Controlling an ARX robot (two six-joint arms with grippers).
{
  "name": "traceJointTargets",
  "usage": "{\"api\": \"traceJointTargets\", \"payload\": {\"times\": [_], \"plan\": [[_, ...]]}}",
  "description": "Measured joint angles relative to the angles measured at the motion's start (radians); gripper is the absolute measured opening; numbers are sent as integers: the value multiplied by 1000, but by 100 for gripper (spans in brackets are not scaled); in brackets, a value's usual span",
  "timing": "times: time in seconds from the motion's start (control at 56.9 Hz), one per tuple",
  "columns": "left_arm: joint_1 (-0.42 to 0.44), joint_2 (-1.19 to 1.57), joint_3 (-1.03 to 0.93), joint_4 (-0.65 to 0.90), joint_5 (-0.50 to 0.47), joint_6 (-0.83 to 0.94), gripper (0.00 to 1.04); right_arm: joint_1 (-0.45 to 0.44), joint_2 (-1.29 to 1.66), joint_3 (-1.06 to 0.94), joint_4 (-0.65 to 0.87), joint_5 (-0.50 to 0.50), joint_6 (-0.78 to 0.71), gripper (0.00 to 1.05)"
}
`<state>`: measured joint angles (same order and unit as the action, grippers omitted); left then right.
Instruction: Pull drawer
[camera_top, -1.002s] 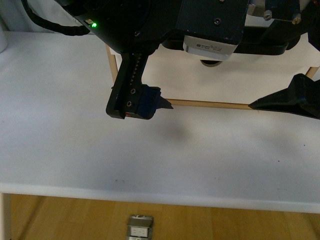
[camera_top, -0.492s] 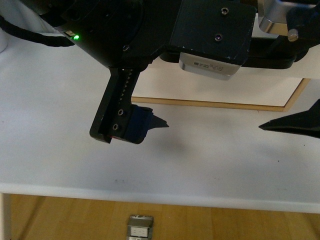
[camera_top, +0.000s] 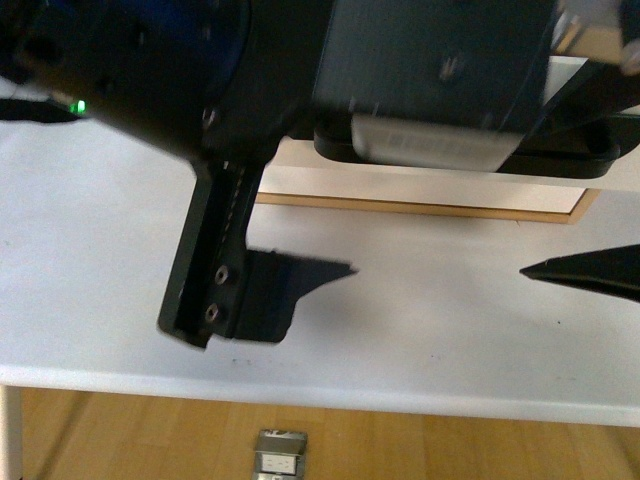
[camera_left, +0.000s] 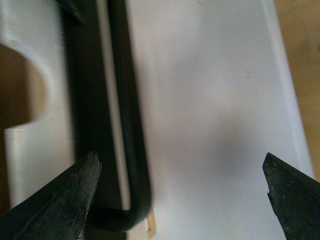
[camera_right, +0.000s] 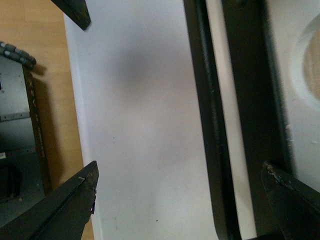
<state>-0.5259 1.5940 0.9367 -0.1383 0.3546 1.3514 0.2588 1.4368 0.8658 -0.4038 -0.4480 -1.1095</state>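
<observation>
The drawer (camera_top: 400, 185) shows in the front view as a white panel with a wooden edge, behind my dark left arm (camera_top: 215, 270). In the left wrist view its half-round notch (camera_left: 22, 85) and long black bar handle (camera_left: 129, 130) are visible. My left gripper (camera_left: 181, 167) is open, and the handle's curved end lies just inside one fingertip (camera_left: 85, 180). My right gripper (camera_right: 180, 172) is open too. The same black handle (camera_right: 207, 125) runs between its fingers, nearer the fingertip (camera_right: 280, 185) on the notch side (camera_right: 310, 65). Nothing is gripped.
The white table (camera_top: 100, 310) carries the drawer; its front edge runs low across the front view, with wooden floor and a small metal box (camera_top: 280, 455) below. A grey metal frame (camera_right: 15, 125) stands on the floor beyond the table edge. A right fingertip (camera_top: 590, 272) pokes in.
My left arm has come closer to the camera and lower in the front view, covering more of the drawer. The right fingertip sits lower than one second ago.
</observation>
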Motion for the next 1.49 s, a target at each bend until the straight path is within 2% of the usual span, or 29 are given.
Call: {"api": "traceJointTargets", "payload": {"times": [0.193,0.387,0.563,0.703,0.932,1.055,1.16,1.231,1.319,1.389,1.495], "plan": [[-4,-102,-10,147,42,-137,98,-19,-113,-21,24,-43,59,96],[2,-228,-63,289,43,-310,98,-58,-262,-85,125,-48,160,96],[74,-390,-195,410,-41,-475,98,-122,-446,-209,306,34,301,96],[155,-555,-348,467,-130,-562,98,-189,-642,-330,381,89,433,96],[285,-883,-579,390,-193,-705,98,-298,-1007,-501,307,170,606,96],[381,-1035,-673,327,-252,-812,98,-311,-1188,-573,245,237,690,96],[474,-1232,-780,191,-297,-1036,98,-285,-1282,-665,289,360,812,96],[462,-1310,-803,116,-310,-1125,98,-290,-1295,-694,298,365,879,96],[377,-1434,-834,39,-379,-1218,98,-291,-1303,-706,308,365,938,96],[341,-1473,-835,36,-383,-1276,98,-291,-1306,-706,310,365,953,96],[336,-1477,-835,36,-387,-1305,98,-291,-1307,-706,310,365,961,96]]}}
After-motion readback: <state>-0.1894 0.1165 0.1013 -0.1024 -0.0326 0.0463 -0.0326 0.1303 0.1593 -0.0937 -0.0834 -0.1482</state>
